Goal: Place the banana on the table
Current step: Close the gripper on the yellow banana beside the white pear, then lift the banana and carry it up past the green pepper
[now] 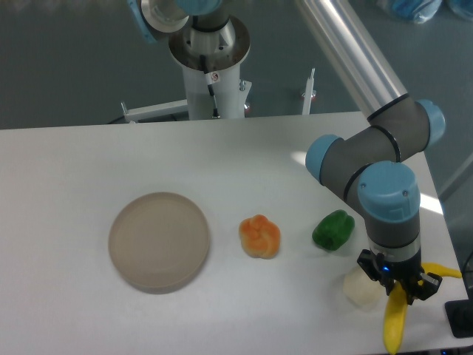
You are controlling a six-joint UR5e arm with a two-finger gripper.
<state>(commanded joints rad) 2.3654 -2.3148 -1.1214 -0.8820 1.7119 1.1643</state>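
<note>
Lower right of the frame, the black two-finger gripper (400, 287) pinches one smooth bright yellow banana (395, 322), partly hiding one pale pear (362, 289).

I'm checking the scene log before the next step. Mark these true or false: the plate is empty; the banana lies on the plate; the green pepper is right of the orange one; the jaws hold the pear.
The plate is empty: true.
The banana lies on the plate: false, it hangs in the gripper near the table edge.
The green pepper is right of the orange pepper: true.
The jaws hold the pear: false, they grip the banana; the pear sits beside them.
</note>
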